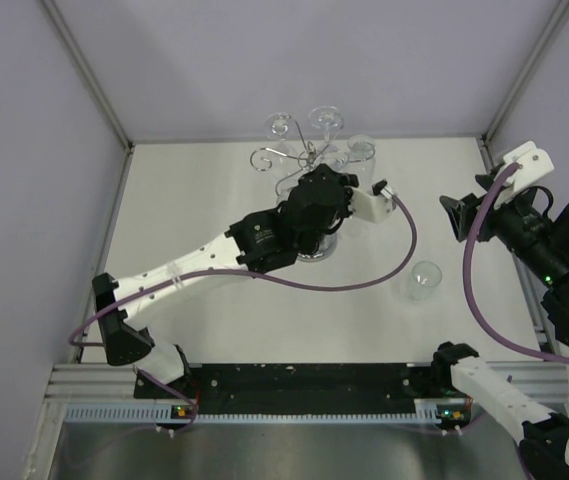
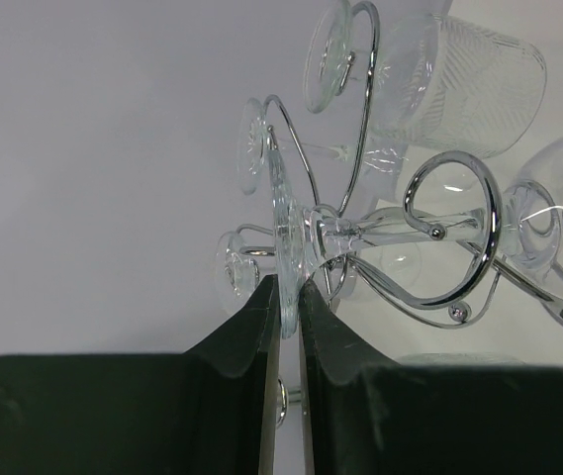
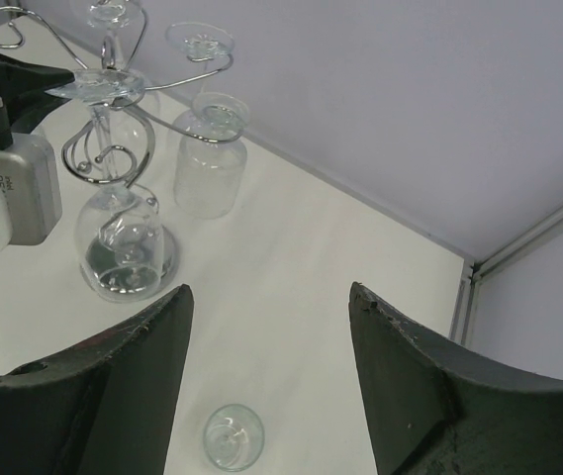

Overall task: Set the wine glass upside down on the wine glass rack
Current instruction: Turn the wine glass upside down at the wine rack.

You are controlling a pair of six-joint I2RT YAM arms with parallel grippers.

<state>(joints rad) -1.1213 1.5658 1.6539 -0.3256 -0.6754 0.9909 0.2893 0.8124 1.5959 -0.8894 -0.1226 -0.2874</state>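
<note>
Left hand [image 2: 288, 297] pinches foot of clear wine glass [image 2: 286, 233] at shiny chrome wire rack [image 2: 449, 155]; if foot misses scroll, release likely drops it.

The clear wine glass [image 3: 123, 242] is held inverted, bowl down, among the scroll arms of the chrome wine glass rack [image 1: 299, 155], which is stood upright on the surface [image 1: 194, 190]. Its foot is clamped between the left fingers [image 2: 256, 336].

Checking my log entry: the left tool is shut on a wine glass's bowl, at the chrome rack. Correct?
Not the bowl: the left tool grips the wine glass by its flat foot, at the wine glass rack. The left wrist view shows it.
</note>
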